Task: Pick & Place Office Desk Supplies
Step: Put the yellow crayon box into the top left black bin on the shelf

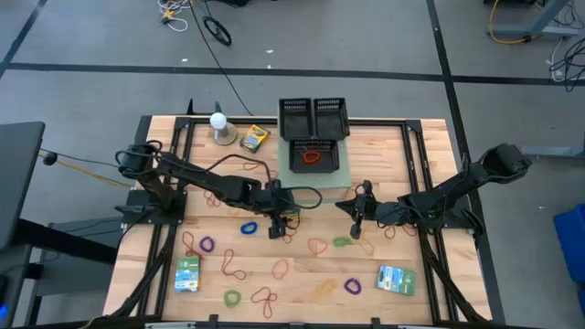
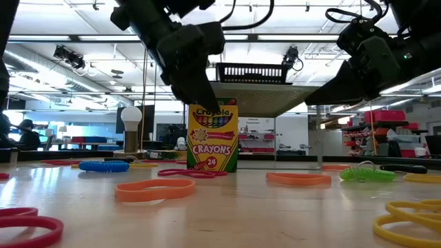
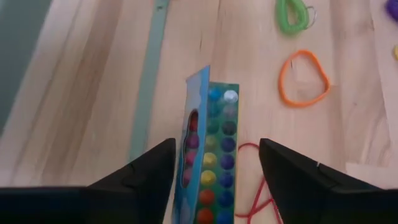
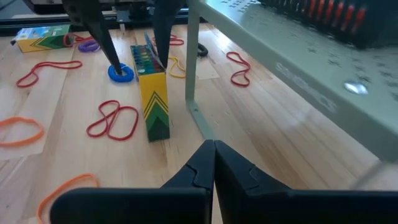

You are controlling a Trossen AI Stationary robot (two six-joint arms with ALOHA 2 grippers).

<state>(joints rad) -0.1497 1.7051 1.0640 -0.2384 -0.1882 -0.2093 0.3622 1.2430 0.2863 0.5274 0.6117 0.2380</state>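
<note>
A yellow-green crayon box (image 2: 212, 138) stands upright on the table near its middle, its top flap open and the crayon tips (image 3: 214, 155) showing. My left gripper (image 3: 217, 148) is open and hangs just above the box. Its fingers (image 4: 117, 59) stand on either side of the open top, and I see no touch. My right gripper (image 4: 214, 157) is shut and holds nothing. It hovers to the right of the box (image 1: 361, 219). A second crayon box (image 1: 255, 138) lies flat at the far side. Two flat packets (image 1: 187, 272) (image 1: 396, 280) lie near the front edge.
Rubber bands of several colours (image 1: 281, 268) lie scattered over the table, some close around the standing box (image 4: 113, 120). A raised green platform (image 1: 320, 175) at the far middle carries black baskets (image 1: 313, 117); one basket holds orange bands (image 1: 313, 155). A white light bulb on a base (image 1: 218, 123) stands far left.
</note>
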